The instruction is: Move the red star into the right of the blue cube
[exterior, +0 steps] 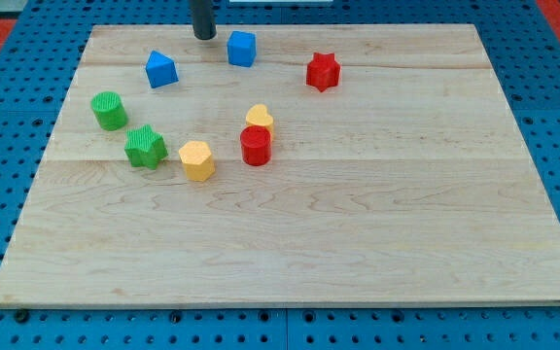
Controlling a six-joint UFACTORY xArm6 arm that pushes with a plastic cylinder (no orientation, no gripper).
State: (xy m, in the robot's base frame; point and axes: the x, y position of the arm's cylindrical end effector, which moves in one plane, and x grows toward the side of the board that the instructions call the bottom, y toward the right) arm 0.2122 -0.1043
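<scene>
Surface (377,243): wooden board, eight blocks lying in its upper left half.

Claw: none fitted, so no open or closed state applies; the arm is ending in a dark rod. My tip (204,37) is resting near the top edge, just left of the blue cube (242,48), apart from it.

Red star (323,72): sitting right of the blue cube and slightly lower, well apart, nearer the top edge than the centre.

Others: a second blue block (161,70), shape unclear, toward the top left corner; green cylinder (109,111) and green star (145,146) along the left edge; yellow hexagon (196,160); yellow heart (259,119) touching the red cylinder (256,146).

Risks, judged:
- My tip is standing on the wrong side; travelling straight right is likely knocking the cube away.
- Pushing the star off-centre is likely spinning it aside, toward the top edge.
- Overshooting is likely shoving the cube leftward.
</scene>
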